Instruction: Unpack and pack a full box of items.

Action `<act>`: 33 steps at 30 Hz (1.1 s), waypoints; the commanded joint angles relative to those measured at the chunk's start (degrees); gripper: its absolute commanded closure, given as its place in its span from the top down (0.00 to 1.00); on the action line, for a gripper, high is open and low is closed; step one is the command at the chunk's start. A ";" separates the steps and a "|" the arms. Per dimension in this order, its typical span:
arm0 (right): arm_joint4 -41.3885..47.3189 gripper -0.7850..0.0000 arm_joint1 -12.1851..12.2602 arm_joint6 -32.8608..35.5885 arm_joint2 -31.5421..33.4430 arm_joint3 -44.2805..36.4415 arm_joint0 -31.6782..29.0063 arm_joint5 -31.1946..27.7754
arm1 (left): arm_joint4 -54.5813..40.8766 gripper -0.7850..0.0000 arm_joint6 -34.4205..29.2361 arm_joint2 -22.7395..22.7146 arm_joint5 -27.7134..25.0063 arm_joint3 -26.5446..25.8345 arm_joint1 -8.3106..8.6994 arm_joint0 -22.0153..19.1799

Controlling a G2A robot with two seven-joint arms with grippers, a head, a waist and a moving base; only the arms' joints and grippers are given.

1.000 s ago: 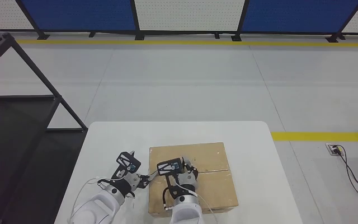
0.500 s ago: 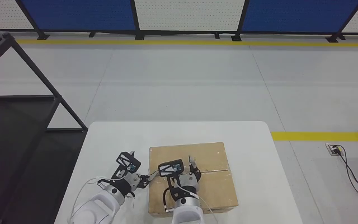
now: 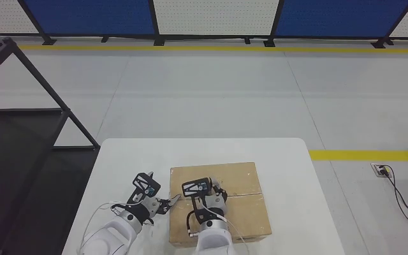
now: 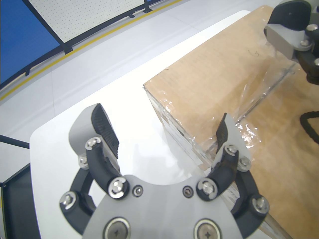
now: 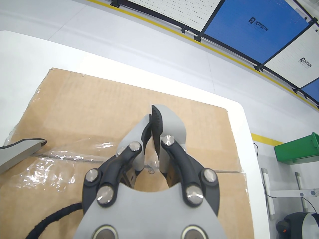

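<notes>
A pale grey floor (image 3: 210, 89) fills the upper frame. Along the top edge stand blue panels (image 3: 89, 16) and white pegboard panels (image 3: 217, 16) on black feet, a yellow line (image 3: 191, 47) just before them. A black metal rack (image 3: 29, 166) stands at left. A green bin (image 5: 296, 148) sits beyond the white bench (image 3: 127, 166).

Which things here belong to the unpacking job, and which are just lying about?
Job:
cardboard box, closed
clear tape along its seam
left gripper, jaws open at the box's edge
right gripper, jaws shut over the seam

Lying about:
green bin
black rack
floor socket
</notes>
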 commanded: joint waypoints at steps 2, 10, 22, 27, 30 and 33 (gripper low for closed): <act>-0.40 0.00 -0.08 -0.37 0.27 -1.08 -0.97 -0.26 | 0.00 1.00 0.00 0.00 0.00 0.00 0.00 0.00; 2.97 0.00 -0.30 0.09 2.61 -4.49 -2.59 -3.36 | 0.00 1.00 0.00 0.00 0.00 0.00 0.00 0.00; 14.87 0.00 -0.25 2.23 8.97 -10.17 -3.88 -11.22 | 0.00 1.00 0.00 0.00 0.00 0.00 0.00 0.00; 17.69 0.00 -0.12 1.89 10.97 -11.80 -4.62 -12.44 | 0.00 1.00 0.00 0.00 0.00 0.00 0.00 0.00; 18.50 0.00 -0.08 1.79 11.65 -12.25 -4.82 -12.68 | 0.00 1.00 0.00 0.00 0.00 0.00 0.00 0.00; 19.21 0.00 -0.06 1.80 12.33 -12.74 -4.94 -12.53 | 0.00 1.00 0.00 0.00 0.00 0.00 0.00 0.00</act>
